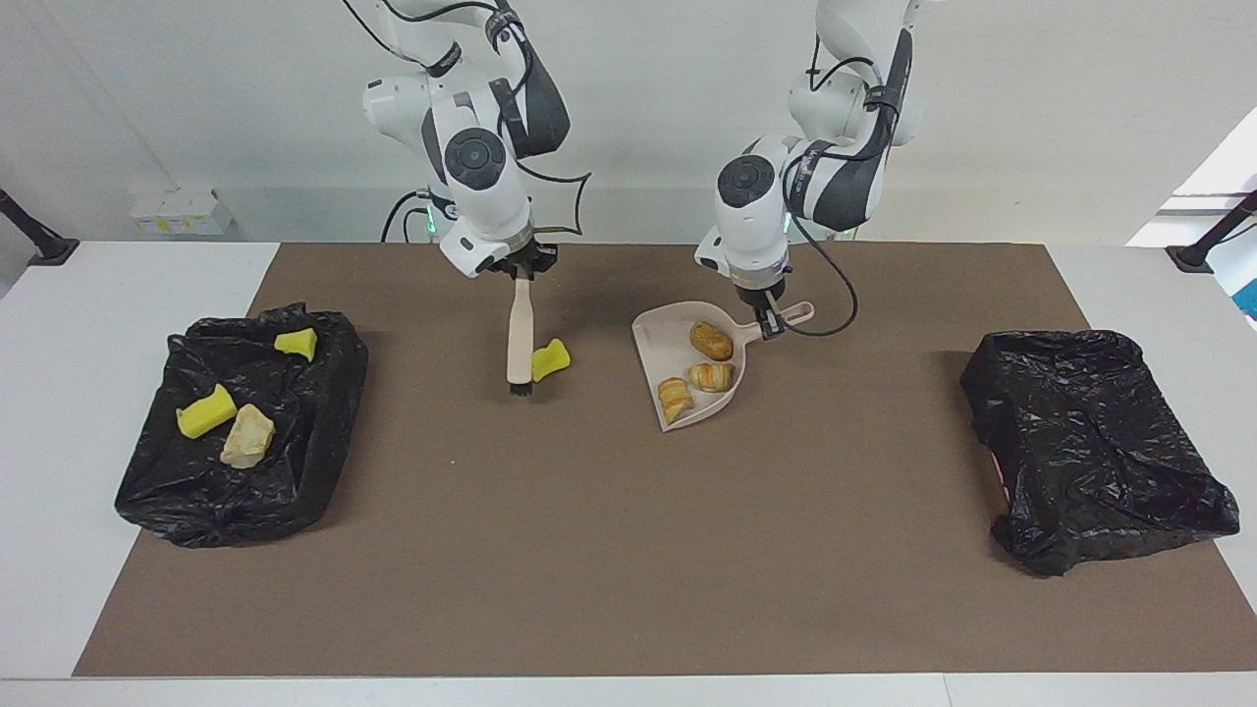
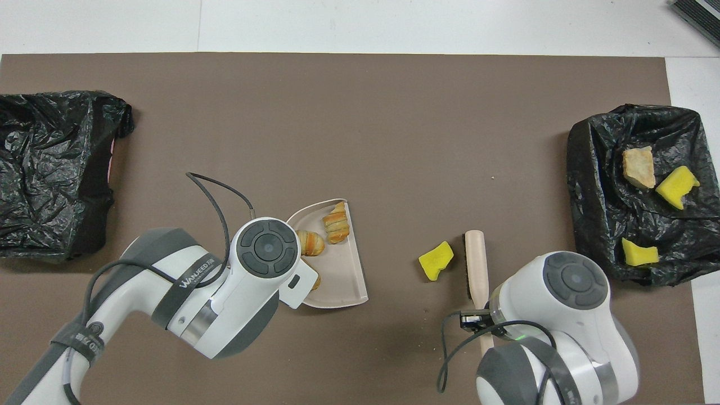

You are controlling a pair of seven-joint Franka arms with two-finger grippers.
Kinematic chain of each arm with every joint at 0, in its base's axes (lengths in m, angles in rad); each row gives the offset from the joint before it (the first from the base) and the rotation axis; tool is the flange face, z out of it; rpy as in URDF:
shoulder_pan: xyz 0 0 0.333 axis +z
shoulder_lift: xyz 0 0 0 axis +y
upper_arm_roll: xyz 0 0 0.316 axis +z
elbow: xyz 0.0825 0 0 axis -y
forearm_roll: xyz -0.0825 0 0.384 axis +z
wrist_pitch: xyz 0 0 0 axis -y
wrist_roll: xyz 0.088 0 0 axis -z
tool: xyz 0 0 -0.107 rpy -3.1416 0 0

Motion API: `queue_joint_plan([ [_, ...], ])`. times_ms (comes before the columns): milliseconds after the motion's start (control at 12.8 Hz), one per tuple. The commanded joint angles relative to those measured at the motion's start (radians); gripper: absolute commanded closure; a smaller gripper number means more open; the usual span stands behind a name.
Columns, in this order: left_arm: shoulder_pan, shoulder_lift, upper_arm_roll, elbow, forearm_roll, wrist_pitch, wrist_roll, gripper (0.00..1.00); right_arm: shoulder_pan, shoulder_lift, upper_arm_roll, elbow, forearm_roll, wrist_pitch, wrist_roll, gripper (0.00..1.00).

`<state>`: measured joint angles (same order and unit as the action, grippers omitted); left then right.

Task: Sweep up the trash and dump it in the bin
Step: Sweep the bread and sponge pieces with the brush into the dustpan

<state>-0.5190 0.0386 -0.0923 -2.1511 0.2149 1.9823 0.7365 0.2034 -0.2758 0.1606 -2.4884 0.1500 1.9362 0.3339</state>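
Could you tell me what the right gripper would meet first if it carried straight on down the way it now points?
The right gripper, shut on the brush, points down at the table. Going on, the brush's bristles would likely press into the brown mat first, beside the yellow sponge piece; how high the bristles are is unclear.

Bright, even overhead light, soft short shadows, both views sharp

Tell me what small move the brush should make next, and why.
Probably a short sweep toward the dustpan. The right hand, shut on the brush, has its bristles down beside the loose yellow sponge chunk, on the side away from the pan. The left hand holds the pan by its handle, three rolls already inside.
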Motion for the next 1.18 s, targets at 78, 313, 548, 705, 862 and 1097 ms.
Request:
queue_joint_plan([
  [78,-0.013,-0.026,0.005,-0.038,0.02,0.029,-0.029,1.0,0.016,-0.01,0.017,-0.069,-0.017,0.11,-0.01,1.0],
  [313,-0.007,-0.028,0.003,-0.039,0.02,0.032,-0.051,1.0,0.106,0.071,0.019,-0.038,0.003,0.167,-0.056,1.0],
  [548,-0.009,-0.031,0.003,-0.046,0.02,0.021,-0.052,1.0,0.197,0.157,0.019,0.057,0.116,0.181,-0.055,1.0],
  [705,-0.009,-0.04,0.003,-0.061,0.02,0.023,-0.052,1.0,0.263,0.233,0.019,0.103,0.234,0.255,-0.044,1.0],
  [862,-0.007,-0.042,0.003,-0.067,0.02,0.023,-0.051,1.0,0.326,0.286,0.019,0.147,0.333,0.329,-0.02,1.0],
  [1097,-0.007,-0.042,0.003,-0.067,0.02,0.024,-0.048,1.0,0.338,0.322,0.019,0.223,0.379,0.319,0.008,1.0],
])
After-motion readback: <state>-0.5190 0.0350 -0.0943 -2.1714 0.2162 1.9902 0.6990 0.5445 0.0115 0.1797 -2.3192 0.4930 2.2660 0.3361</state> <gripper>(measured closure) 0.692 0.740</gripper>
